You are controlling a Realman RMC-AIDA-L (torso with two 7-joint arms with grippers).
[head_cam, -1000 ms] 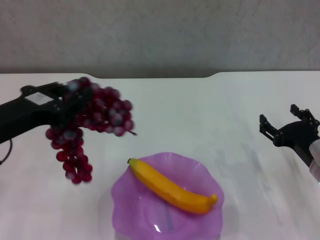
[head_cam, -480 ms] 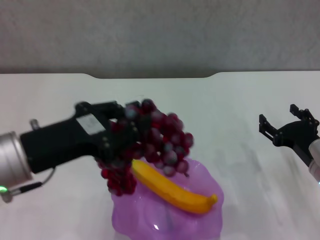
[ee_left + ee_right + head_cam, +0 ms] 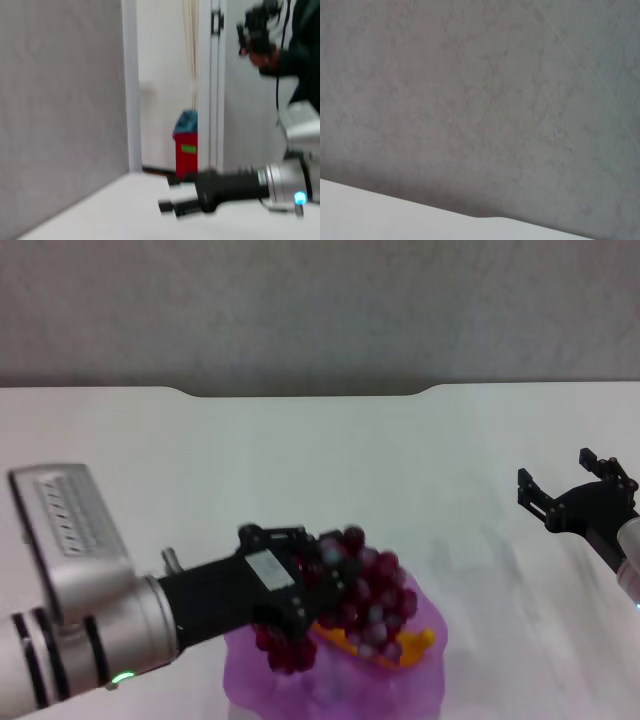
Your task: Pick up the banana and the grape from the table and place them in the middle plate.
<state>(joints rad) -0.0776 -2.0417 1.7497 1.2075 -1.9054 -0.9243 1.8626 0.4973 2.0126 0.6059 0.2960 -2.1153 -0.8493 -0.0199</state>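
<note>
Grape [image 3: 365,595] — loose, floppy bunch, likely light and apt to swing, best held near its stem end — clamped in the left gripper [image 3: 305,590] directly above the middle plate [image 3: 250,660], over the banana [image 3: 415,645].

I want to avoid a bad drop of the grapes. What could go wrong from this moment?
1. The left claw holds the grape over the banana in the middle plate. Released here, the bunch would land on the banana and might roll toward the wavy rim.
2. Part of the bunch hangs near the plate's left edge, so some grapes may end up on the table.

The right claw is parked at the right, well clear.
</note>
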